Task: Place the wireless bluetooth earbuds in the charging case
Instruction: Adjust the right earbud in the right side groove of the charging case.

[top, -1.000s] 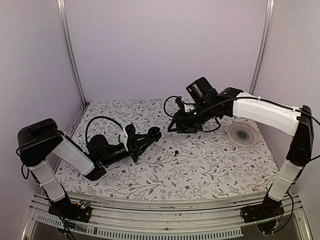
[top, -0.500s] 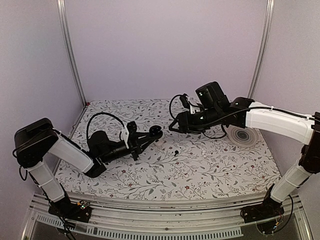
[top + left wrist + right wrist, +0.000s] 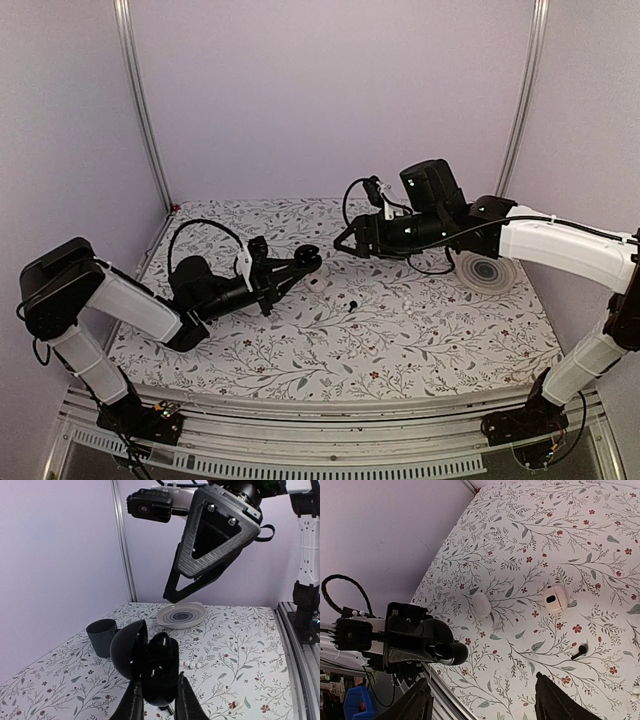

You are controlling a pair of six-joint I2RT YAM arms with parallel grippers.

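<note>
Charging case (image 3: 150,665), lid open, pinched tight by the left gripper (image 3: 157,692), presented for loading; right gripper (image 3: 481,682) (jaws spread, empty) hovers nearby.

Black charging case (image 3: 442,649), likely earbud (image 3: 579,651) lying apart

I work in a lab test booth, not a home. Plain lilac wall panels (image 3: 330,100) close me in on three sides, with bare metal posts (image 3: 140,110) at the corners. My left arm (image 3: 130,305) and right arm (image 3: 560,245) are bolted to a slotted metal rail (image 3: 330,415) at the near edge. Loose cables (image 3: 203,222) loop off them, and a flowered cloth (image 3: 400,340) covers the table.
</note>
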